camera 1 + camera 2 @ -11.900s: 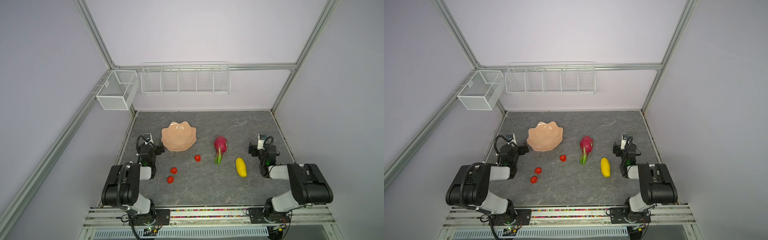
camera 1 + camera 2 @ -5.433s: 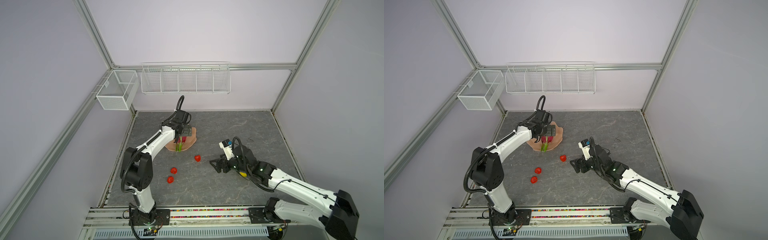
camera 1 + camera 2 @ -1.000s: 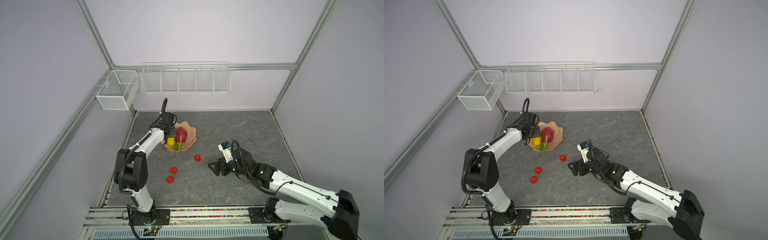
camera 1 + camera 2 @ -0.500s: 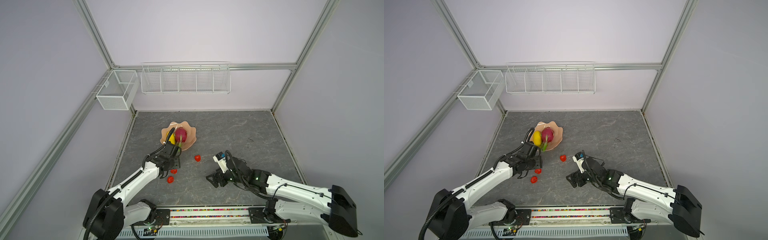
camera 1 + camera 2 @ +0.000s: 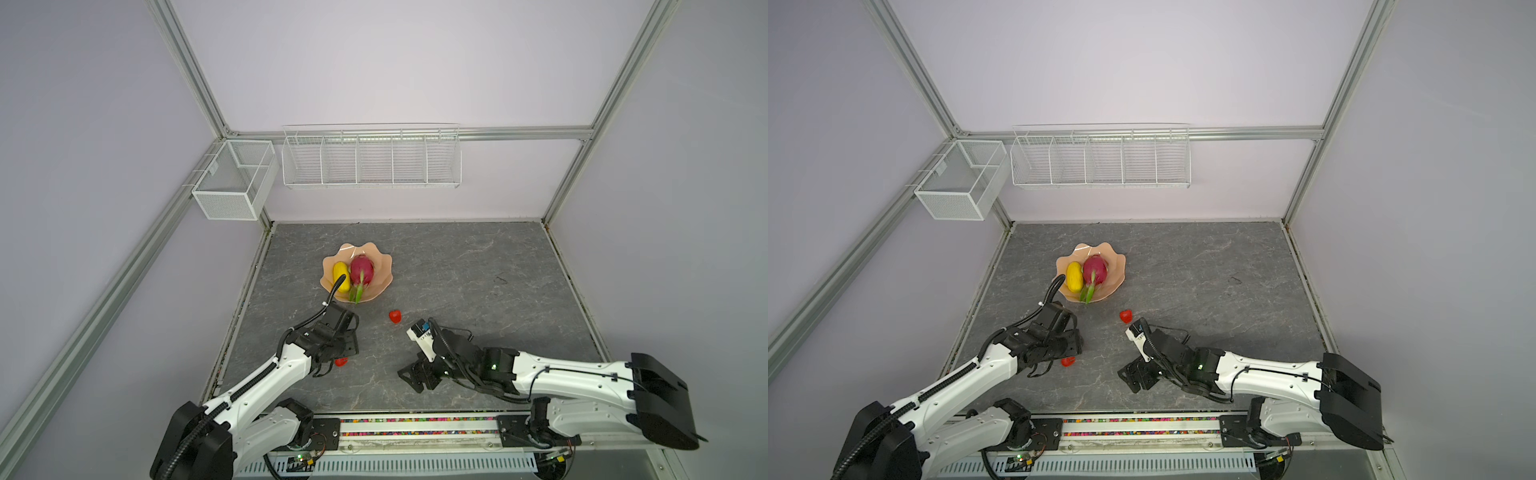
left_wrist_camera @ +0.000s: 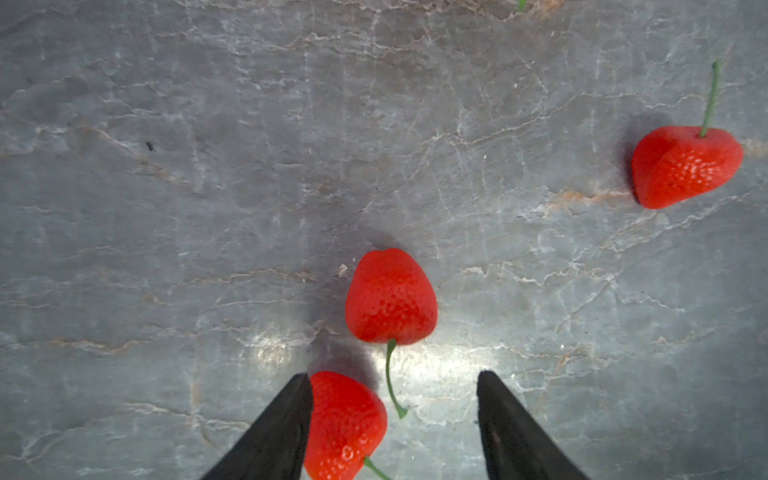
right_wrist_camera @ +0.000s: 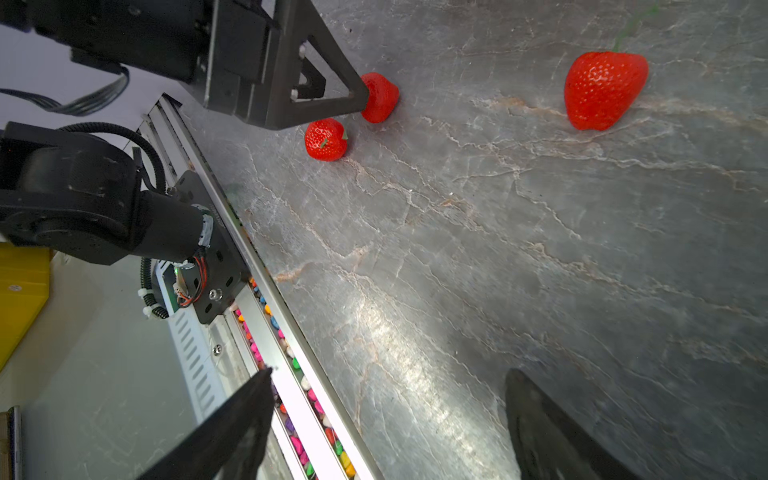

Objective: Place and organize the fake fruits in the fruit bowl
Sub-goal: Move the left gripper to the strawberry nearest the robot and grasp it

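I am dropping my left claw, jaws apart, from the peach-pink scalloped bowl to a small red strawberry at its six o'clock

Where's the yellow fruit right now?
In both top views the yellow fruit lies inside the peach-pink fruit bowl, left of centre on the table, beside the dragon fruit on its left.

Pale lilac walls close in the scene, edged by aluminium struts. At upper middle in both top views, a long white wire basket with dividers hangs on the back rail. A smaller mesh basket hangs to its left. The grey marbled tabletop fills the lower half, showing soft glare.
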Motion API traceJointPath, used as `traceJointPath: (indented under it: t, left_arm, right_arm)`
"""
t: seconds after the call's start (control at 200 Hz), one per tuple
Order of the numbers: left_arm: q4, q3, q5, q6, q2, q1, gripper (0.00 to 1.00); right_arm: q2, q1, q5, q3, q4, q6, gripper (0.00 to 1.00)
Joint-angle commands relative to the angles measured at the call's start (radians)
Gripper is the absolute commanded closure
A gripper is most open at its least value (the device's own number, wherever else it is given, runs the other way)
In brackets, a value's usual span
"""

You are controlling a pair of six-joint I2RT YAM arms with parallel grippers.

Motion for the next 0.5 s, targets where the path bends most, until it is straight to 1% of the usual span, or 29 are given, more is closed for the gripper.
traceJointPath:
  t: [0.0, 0.135, 0.325, 0.495]
  left_arm:
    - [0.030, 0.038, -0.023, -0.018, 0.079, -0.004, 0.37]
    - [0.087, 0.039, -0.022, -0.018, 0.146, -0.004, 0.38]
    - [0.089, 0.057, -0.052, -0.010, 0.192, -0.004, 0.39]
    - [0.092, 0.070, -0.054, -0.004, 0.232, -0.004, 0.43]
  right_arm:
    - [-0.007, 0.006, 0.024, 0.020, 0.012, 0.008, 0.12]
    - [-0.010, 0.007, 0.030, 0.019, 0.004, 0.007, 0.12]
    - [-0.005, 0.006, 0.033, 0.019, 0.002, 0.005, 0.12]
    - [0.004, 0.007, 0.031, 0.024, 0.006, 0.005, 0.12]
